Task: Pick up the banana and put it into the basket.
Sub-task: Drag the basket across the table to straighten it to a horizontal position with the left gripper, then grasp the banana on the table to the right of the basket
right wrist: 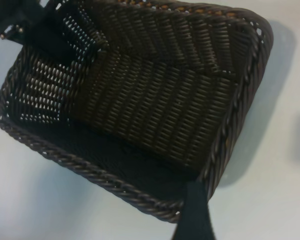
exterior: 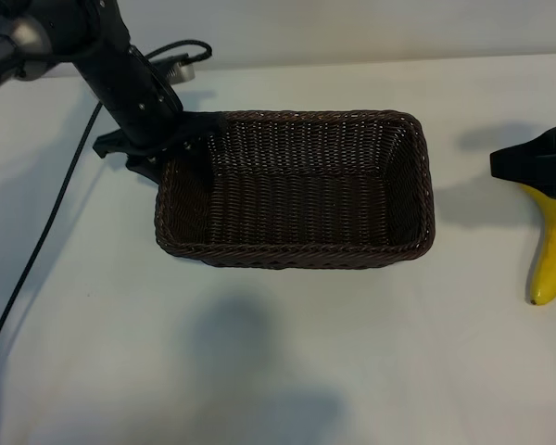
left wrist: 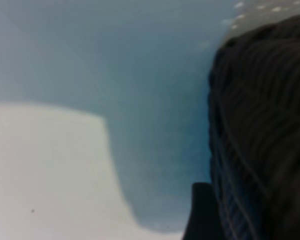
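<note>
Jaws of the left gripper (exterior: 153,158) sit at the basket's (exterior: 296,250) left end in the exterior view — whether they grip the rim I cannot tell. The right gripper (exterior: 537,165), well right of the basket, stands spread over the top end of the banana (exterior: 551,255), which lies on the table (exterior: 278,371). Left wrist view: basket wall (left wrist: 265,135) beside one finger (left wrist: 202,215). Right wrist view: the basket (right wrist: 140,100) is empty — one finger (right wrist: 195,215) in front.

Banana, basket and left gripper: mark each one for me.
banana (exterior: 551,255), exterior view, on its yellow middle.
basket (exterior: 296,252), exterior view, on its near braided rim.
left gripper (exterior: 146,158), exterior view, at the basket's left end.
</note>
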{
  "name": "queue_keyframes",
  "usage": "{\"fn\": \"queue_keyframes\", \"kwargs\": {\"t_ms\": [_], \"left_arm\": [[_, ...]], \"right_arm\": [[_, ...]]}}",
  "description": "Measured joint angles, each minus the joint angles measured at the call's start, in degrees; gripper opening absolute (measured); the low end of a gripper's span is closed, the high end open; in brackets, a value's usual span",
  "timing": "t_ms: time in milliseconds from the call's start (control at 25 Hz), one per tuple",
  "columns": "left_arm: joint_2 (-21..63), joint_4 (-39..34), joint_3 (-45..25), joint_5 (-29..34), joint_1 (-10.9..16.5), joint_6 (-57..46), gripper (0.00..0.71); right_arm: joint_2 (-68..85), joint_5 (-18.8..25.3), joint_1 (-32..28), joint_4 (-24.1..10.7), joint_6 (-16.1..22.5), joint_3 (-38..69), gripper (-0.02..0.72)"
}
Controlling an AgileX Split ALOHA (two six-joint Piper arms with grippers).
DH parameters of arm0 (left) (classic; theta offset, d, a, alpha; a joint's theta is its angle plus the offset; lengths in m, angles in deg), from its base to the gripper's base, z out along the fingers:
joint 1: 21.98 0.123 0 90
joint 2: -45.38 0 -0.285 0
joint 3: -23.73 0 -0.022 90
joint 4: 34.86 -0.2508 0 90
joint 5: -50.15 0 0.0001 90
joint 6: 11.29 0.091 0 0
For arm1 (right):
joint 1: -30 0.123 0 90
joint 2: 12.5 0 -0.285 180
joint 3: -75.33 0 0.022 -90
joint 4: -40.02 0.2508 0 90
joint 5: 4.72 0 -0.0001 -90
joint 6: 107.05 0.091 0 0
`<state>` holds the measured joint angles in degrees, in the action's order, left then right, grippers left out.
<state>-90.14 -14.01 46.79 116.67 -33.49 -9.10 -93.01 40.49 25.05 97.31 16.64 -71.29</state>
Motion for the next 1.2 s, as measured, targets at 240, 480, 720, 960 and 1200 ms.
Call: {"fn": "queue_keyframes", "kwargs": {"t_ms": [240, 480, 720, 960, 1200], "left_arm": [[4.01, -2.17, 0.00, 0.77, 0.00, -0.30, 0.571], [7.79, -4.20, 0.05, 0.77, 0.00, -0.42, 0.570], [10.94, -11.08, 1.54, 0.82, 0.11, -1.50, 0.570], [11.26, -24.86, 2.56, 0.82, 1.72, -4.21, 0.570], [11.36, -29.47, 2.60, 0.82, 3.28, -4.78, 0.570]], "right_arm": [[0.00, 0.00, 0.00, 0.00, 0.00, 0.00, 0.572], [0.00, 0.00, 0.00, 0.00, 0.00, 0.00, 0.572], [0.00, 0.00, 0.00, 0.00, 0.00, 0.00, 0.572], [0.00, 0.00, 0.00, 0.00, 0.00, 0.00, 0.572], [0.00, -0.05, 0.00, 0.00, 0.00, 0.00, 0.572]]}}
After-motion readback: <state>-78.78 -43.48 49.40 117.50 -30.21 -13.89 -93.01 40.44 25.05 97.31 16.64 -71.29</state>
